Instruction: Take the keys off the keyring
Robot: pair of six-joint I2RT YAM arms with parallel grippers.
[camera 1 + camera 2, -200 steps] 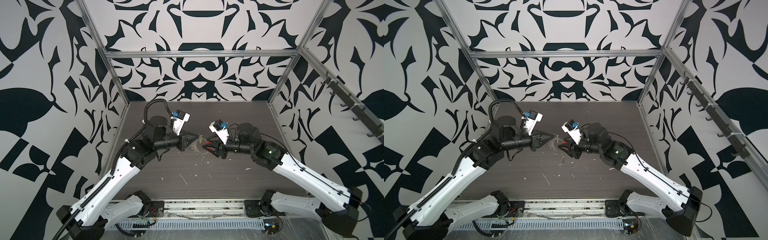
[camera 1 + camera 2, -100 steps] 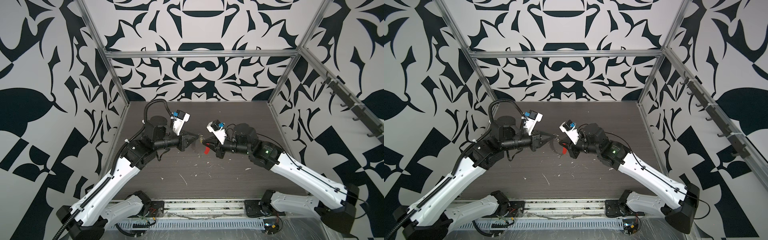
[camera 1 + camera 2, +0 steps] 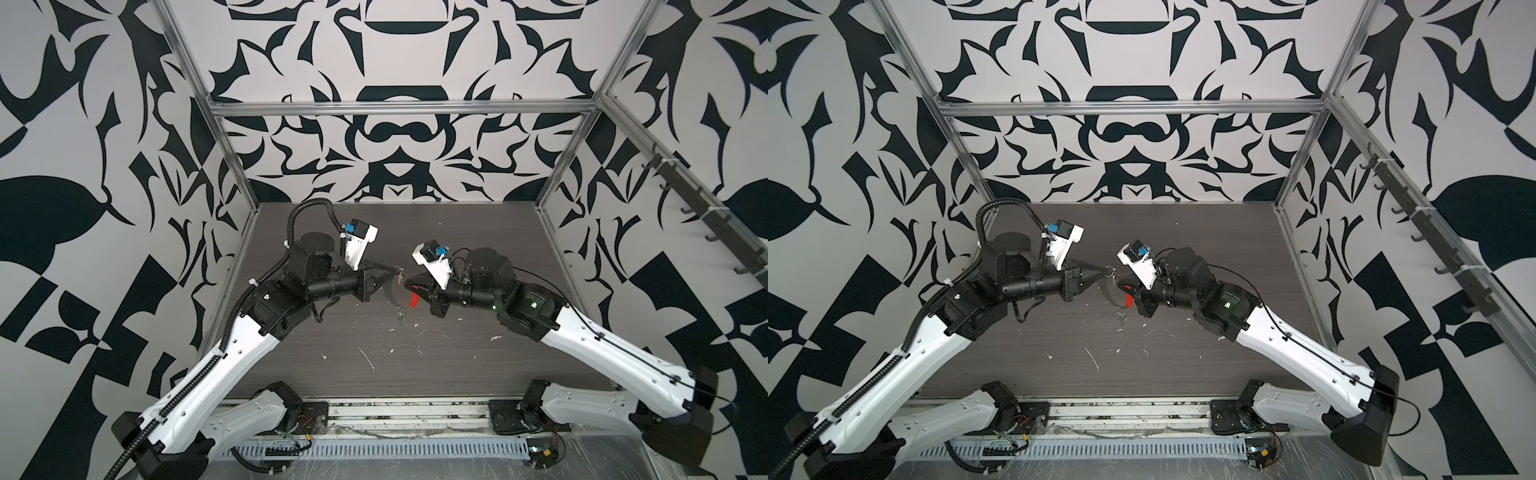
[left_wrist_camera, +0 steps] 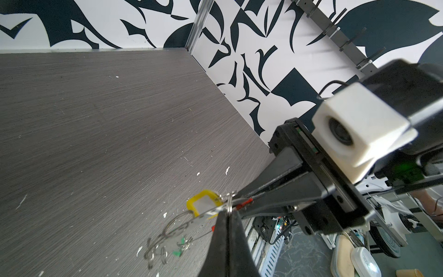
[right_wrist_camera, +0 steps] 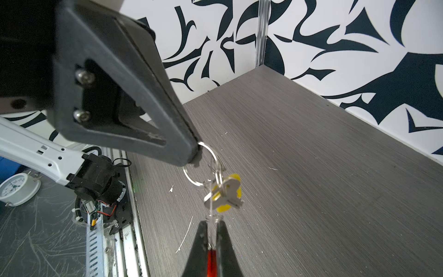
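Both grippers meet in mid-air above the table's middle. My left gripper [image 3: 394, 272] [image 3: 1105, 272] [image 4: 227, 212] is shut, pinching the small metal loop [image 5: 208, 153] of the yellow key [image 4: 203, 201] [image 5: 226, 191], which hangs beside it together with a metal blade. My right gripper [image 3: 406, 284] [image 3: 1119, 282] [image 5: 212, 221] is shut on the keyring [image 5: 211, 260], a thin grey hoop whose red arc [image 3: 412, 300] [image 3: 1128, 300] [image 4: 244, 203] sits between its jaws. A green key [image 4: 177, 252] [image 3: 401, 319] hangs from the keyring below, among small metal loops.
White scraps and flecks [image 3: 368, 358] [image 3: 1092, 359] litter the dark wood table [image 3: 478, 257] in front of the grippers. Patterned walls with metal posts [image 3: 232, 166] close the sides and back. A metal rail [image 3: 407, 419] runs along the front edge.
My right gripper was open a second ago; it has shut on the keyring's red arc close to the left gripper. The left arm has hardly moved and stays shut.
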